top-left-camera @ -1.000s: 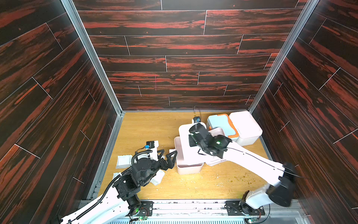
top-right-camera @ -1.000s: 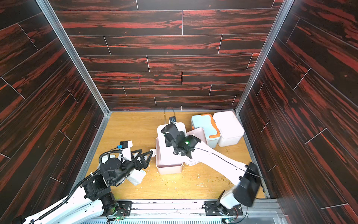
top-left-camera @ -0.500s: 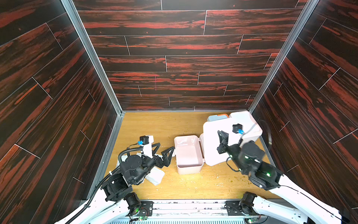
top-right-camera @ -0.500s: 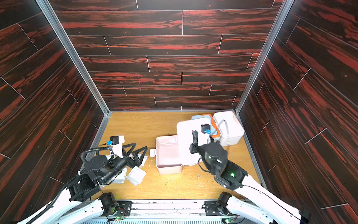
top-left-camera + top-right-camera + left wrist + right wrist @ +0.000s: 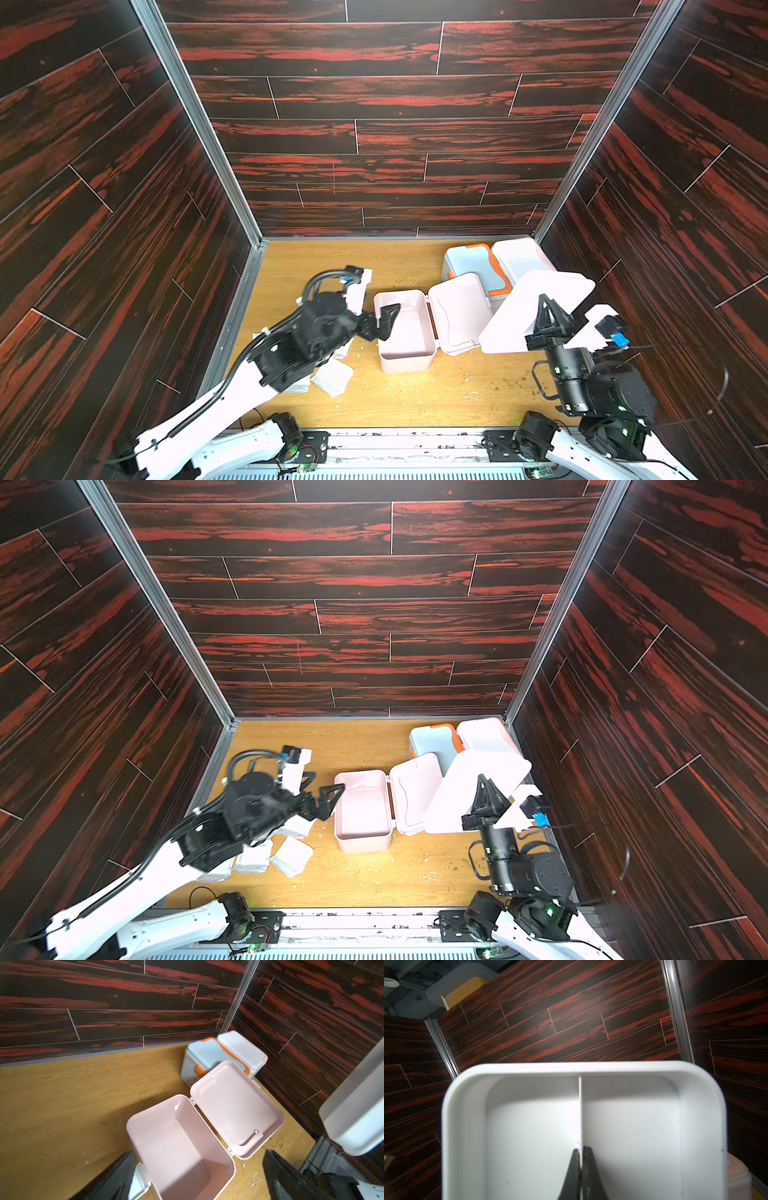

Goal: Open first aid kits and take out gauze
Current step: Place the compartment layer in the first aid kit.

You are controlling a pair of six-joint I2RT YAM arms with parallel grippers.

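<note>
An open pink first aid kit (image 5: 405,332) stands mid-table, its inside bare and its lid (image 5: 459,311) flat to the right. My left gripper (image 5: 384,318) is open at the kit's left rim, the jaws wide over its hollow (image 5: 180,1147). My right gripper (image 5: 545,303) is shut on the divider of a white tray (image 5: 519,316), held tilted in the air; the tray (image 5: 571,1068) looks empty. A blue-white kit with an orange handle (image 5: 473,266) and a closed pale kit (image 5: 519,255) stand at the back right. Gauze packets (image 5: 291,856) lie under my left arm.
Crumbs dot the wooden floor (image 5: 436,395). Dark wood-patterned walls close in the left, back and right. A metal rail (image 5: 395,436) with the arm bases runs along the front edge.
My right arm has drawn back from the open kit to the front right, lifting the white tray with it. My left gripper has moved up to the kit's left rim.
</note>
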